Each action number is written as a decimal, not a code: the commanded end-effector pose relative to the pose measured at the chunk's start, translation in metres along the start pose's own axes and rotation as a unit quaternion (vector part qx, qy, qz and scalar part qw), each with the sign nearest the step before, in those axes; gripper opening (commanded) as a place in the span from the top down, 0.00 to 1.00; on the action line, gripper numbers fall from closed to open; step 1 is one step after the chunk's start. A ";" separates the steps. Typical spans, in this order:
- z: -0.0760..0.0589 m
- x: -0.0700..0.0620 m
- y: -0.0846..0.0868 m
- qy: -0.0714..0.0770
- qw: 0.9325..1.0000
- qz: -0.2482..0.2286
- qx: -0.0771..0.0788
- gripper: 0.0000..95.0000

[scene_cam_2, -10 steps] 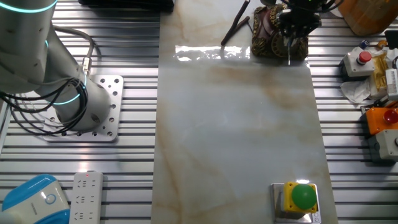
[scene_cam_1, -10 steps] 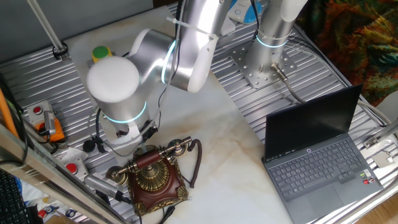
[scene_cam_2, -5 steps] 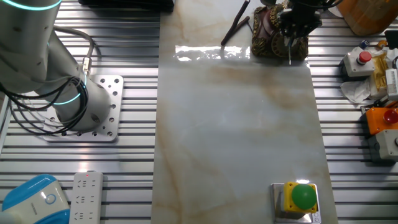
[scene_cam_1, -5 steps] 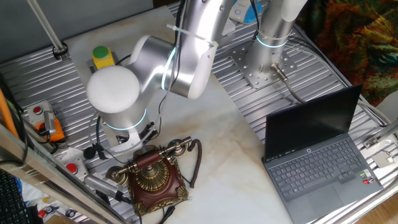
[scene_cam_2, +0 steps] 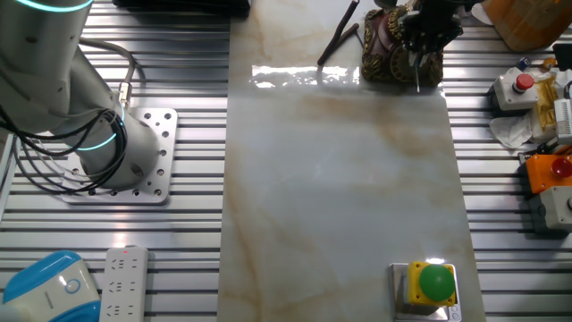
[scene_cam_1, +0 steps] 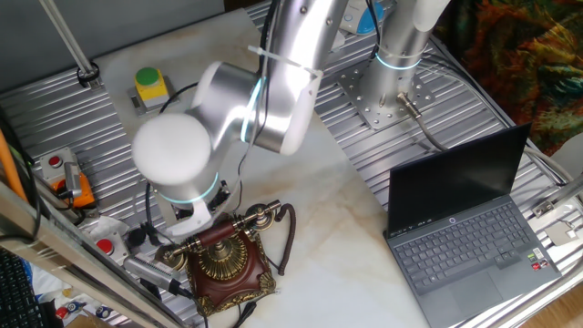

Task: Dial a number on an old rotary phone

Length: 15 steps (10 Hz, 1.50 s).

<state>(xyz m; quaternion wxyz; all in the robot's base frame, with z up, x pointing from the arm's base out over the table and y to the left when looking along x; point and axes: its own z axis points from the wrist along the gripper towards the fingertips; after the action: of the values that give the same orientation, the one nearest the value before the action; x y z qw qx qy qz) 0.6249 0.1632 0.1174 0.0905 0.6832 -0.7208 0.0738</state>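
The old rotary phone (scene_cam_1: pixel 224 261) stands at the near left edge of the marble slab, reddish-brown with a brass dial and a brass-ended handset across its top. Its dark cord (scene_cam_1: pixel 290 235) curls off to the right. My arm's big silver wrist hangs right behind the phone and hides the gripper in this view. In the other fixed view the phone (scene_cam_2: pixel 386 54) sits at the top edge. There the dark gripper (scene_cam_2: pixel 420 36) is over the phone's front, and a thin tip reaches down past its base. The jaws are too dark and small to read.
An open laptop (scene_cam_1: pixel 465 228) sits at the right. A green button on a yellow box (scene_cam_2: pixel 433 284) stands at the slab's far end. Red-button boxes (scene_cam_2: pixel 523 89) and an orange box (scene_cam_2: pixel 550 170) crowd the phone's side. The arm's base (scene_cam_2: pixel 116 152) is bolted beside the slab.
The arm's wrist has shifted slightly right and lower, closer over the phone. The phone itself has not moved.
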 end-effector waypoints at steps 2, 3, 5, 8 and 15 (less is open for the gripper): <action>0.001 -0.003 -0.001 0.010 1.000 0.017 -0.010 1.00; 0.001 -0.003 -0.001 0.013 1.000 0.019 -0.012 1.00; 0.001 -0.006 -0.004 0.012 0.999 0.024 -0.020 1.00; 0.004 -0.013 -0.007 0.030 0.999 0.025 -0.024 1.00; 0.014 -0.022 -0.021 0.055 0.997 0.023 -0.049 1.00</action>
<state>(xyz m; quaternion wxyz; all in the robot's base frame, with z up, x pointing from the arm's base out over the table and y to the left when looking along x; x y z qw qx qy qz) 0.6439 0.1610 0.1054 0.1090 0.6547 -0.7456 0.0591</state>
